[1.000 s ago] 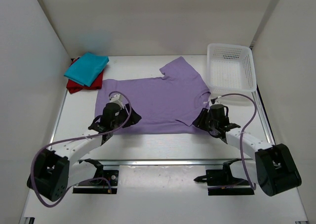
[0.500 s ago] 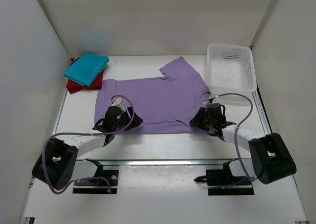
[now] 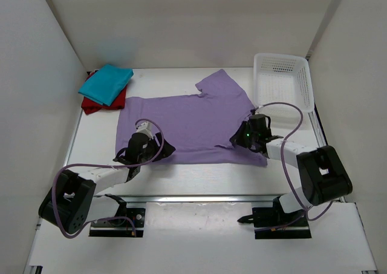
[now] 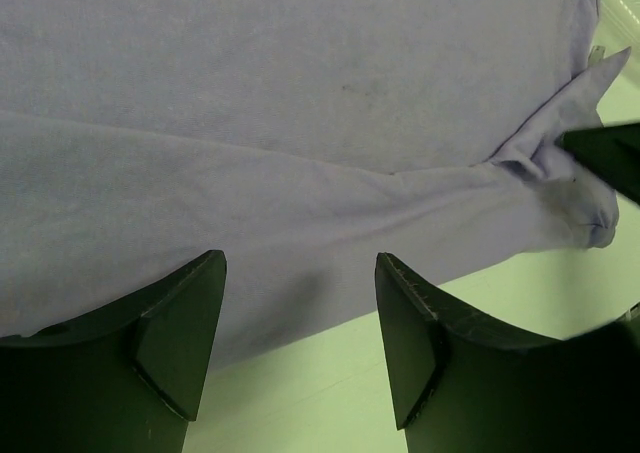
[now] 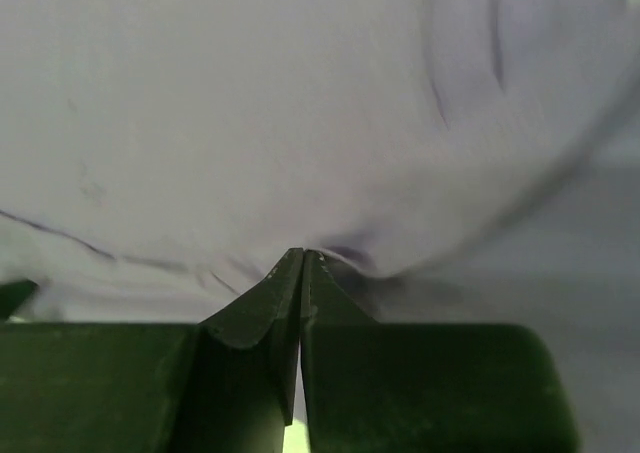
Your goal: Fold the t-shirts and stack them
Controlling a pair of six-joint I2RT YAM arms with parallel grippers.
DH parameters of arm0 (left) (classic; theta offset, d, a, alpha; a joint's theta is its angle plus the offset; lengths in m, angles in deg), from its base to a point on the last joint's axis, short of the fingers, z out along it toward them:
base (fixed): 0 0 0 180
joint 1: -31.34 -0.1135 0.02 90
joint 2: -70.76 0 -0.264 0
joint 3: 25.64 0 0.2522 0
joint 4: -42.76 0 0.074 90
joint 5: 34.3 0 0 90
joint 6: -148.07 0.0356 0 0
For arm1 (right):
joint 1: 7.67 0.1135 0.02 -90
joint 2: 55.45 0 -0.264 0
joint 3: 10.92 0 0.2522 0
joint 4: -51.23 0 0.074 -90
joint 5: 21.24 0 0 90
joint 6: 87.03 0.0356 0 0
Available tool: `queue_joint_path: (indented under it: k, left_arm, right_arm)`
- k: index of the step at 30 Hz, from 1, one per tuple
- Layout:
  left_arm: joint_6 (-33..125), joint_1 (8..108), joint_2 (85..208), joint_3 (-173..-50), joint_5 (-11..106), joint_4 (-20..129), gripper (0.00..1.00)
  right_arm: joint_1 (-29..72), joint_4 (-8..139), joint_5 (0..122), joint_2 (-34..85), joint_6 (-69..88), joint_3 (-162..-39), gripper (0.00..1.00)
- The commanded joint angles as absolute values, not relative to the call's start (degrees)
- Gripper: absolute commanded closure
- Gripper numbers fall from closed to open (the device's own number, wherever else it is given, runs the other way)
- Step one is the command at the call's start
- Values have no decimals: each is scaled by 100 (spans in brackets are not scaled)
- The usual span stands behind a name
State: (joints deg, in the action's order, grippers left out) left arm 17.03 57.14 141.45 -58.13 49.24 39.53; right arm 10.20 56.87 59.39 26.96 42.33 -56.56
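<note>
Lavender t-shirt [image 3: 187, 123]: spread flat across the middle of the desk [image 3: 199, 177], body running left to right. One short sleeve points toward the far side, close to the basket. The near hem lies along the side closest to the arm bases.

Teal t-shirt [image 3: 106, 83]: folded, at the far left corner of the desk, lying on top of the red one.

Red t-shirt [image 3: 89, 106]: under the teal one, showing only along the near and left edges of that pile. Its right edge is just beside the left end of the lavender t-shirt.

White mesh basket [image 3: 284, 83]: at the far right of the desk, just right of the lavender sleeve.

Left fingers [image 3: 148, 148]: released, spread wide, low over the near left part of the lavender t-shirt. In the left wrist view the near hem runs across between the two tips, with bare desk on the near side of it. Nothing is held.

Right fingers [image 5: 302, 278]: clenched tight, tips pressed together on a pinch of lavender cloth near the shirt's near right corner. Creases run out from the tips in the right wrist view. In the left wrist view the cloth is gathered up into a small peak where it meets that dark tip at the right edge.

Near right corner of the lavender t-shirt: lies on the desk just near and right of the right fingers.
</note>
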Motion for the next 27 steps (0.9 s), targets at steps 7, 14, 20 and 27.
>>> queue_joint_path:
  k: [7, 14, 20, 27]
  left_arm:
    - [1650, 5604, 13931, -5821, 4823, 3859, 28]
    - [1588, 5639, 13729, -5857, 4946, 3991, 28]
    - [1632, 5832, 13623, -6023, 5068, 4087, 28]
    - [2062, 6447, 14439, -6620, 5481, 4606, 26]
  right_arm:
    - [1114, 5839, 5883, 3937, 4006, -7661, 98]
    - [1509, 6112, 6014, 4036, 3524, -8198, 73]
    - [1545, 6025, 6445, 3036, 3364, -7182, 87]
    - [2044, 5936, 6340, 2462, 3295, -5984, 99]
